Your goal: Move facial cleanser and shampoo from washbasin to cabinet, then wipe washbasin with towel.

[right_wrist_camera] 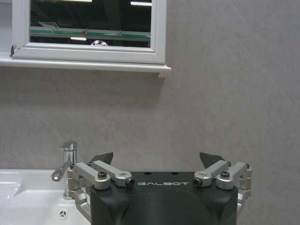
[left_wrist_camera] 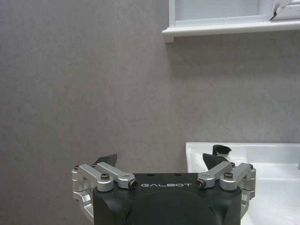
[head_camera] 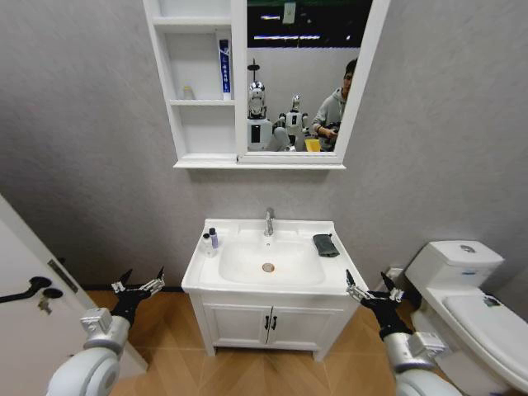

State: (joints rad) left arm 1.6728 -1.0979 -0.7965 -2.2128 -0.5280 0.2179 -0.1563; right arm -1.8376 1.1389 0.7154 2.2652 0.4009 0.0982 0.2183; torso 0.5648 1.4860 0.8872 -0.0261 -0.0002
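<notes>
Towel point(head_camera: 326, 244) on washbasin point(head_camera: 247, 235), both jaws apart

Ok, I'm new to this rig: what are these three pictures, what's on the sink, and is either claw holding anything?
The wide picture comes from the robot's head camera. The other two come from cameras on its wrists.

The left gripper and right gripper hang open and empty, one either side of the washbasin.

On its left rim stand two small bottles. The dark towel lies on its right rim, and the tap is at the back.

Above hangs the cabinet with a blue tube on a shelf.
</notes>
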